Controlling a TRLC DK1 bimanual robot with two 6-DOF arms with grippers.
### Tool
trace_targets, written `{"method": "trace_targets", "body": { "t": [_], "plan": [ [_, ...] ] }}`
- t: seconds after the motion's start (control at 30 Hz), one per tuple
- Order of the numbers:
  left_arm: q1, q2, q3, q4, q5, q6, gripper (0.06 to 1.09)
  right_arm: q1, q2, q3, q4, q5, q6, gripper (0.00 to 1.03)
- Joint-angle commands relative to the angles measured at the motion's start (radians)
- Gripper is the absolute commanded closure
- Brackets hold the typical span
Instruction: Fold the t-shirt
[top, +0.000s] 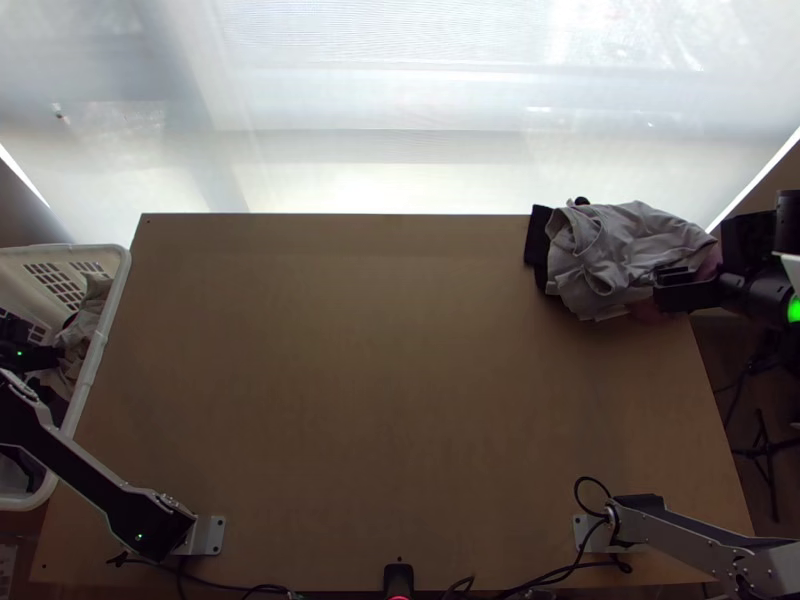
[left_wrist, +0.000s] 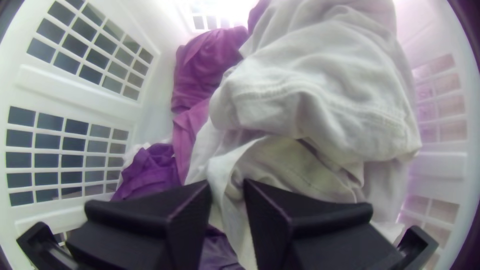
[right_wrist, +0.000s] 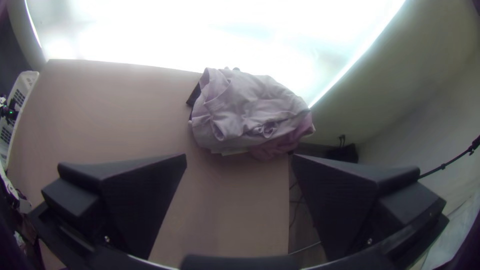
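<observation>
Nearest me, right gripper (top: 700, 262): fingers wide, over table's (top: 400, 400) right edge | white basket (top: 102, 340) left of table, whitish cloth (left_wrist: 320, 95) bunched inside | pale garment bundle (top: 620, 245), table's far right corner; t-shirt unclear | left gripper (top: 58, 356): in basket, fingers narrowly apart

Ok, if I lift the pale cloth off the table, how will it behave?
The pale cloth looks loosely creased, so it should sag. The pink cloth poking out beneath may drag along. Bunched by the edge of the table, both could slip off if pushed outward.
</observation>
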Motion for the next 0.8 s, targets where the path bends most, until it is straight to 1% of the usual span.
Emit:
{"method": "trace_targets", "body": {
  "t": [0.0,0.03,0.1,0.13,0.2,0.23,0.37,0.4,0.47,0.53,0.6,0.67,0.7,0.77],
  "plan": [
    [0.002,-0.032,0.003,-0.043,0.015,-0.069,1.0,0.001,0.007,-0.001,0.0,0.0,-0.001,0.05],
    [0.0,-0.07,0.003,-0.096,0.055,-0.083,1.05,0.001,0.008,-0.001,0.0,0.0,-0.001,0.05],
    [-0.001,-0.145,-0.003,-0.209,0.121,-0.077,1.05,0.001,0.012,-0.001,0.0,0.0,-0.001,0.05],
    [-0.001,-0.19,-0.008,-0.246,0.139,-0.077,1.05,0.001,0.013,0.001,0.0,0.0,0.001,0.05],
    [0.002,-0.303,-0.01,-0.306,0.199,-0.128,1.05,0.002,0.015,0.001,0.0,0.0,0.001,0.05],
    [0.002,-0.371,-0.01,-0.355,0.25,-0.135,1.05,0.004,0.013,0.001,0.0,0.0,0.001,0.05],
    [-0.042,-0.69,-0.03,-0.524,0.386,-0.151,1.05,0.019,0.013,-0.012,0.0,-0.001,0.003,0.05],
    [-0.073,-0.774,-0.039,-0.551,0.409,-0.165,1.05,0.03,0.013,-0.018,0.0,0.0,0.001,0.05],
    [-0.164,-0.955,-0.082,-0.559,0.431,-0.189,1.05,0.038,0.013,-0.029,0.0,-0.001,0.001,0.05],
    [-0.302,-1.098,-0.091,-0.56,0.434,-0.24,1.05,0.044,0.007,-0.053,0.0,0.0,0.001,0.05],
    [-0.49,-1.195,-0.095,-0.56,0.432,-0.296,1.05,0.042,-0.005,-0.098,0.0,0.0,0.004,0.05],
    [-0.736,-1.241,-0.099,-0.559,0.432,-0.41,1.05,0.041,-0.024,-0.145,0.0,0.0,0.006,0.05],
    [-0.863,-1.251,-0.1,-0.556,0.432,-0.484,1.05,0.041,-0.036,-0.171,0.0,0.0,0.01,0.05],
    [-1.13,-1.248,-0.103,-0.536,0.419,-0.594,1.05,0.036,-0.067,-0.229,0.002,0.0,0.009,0.05]
  ]
}}
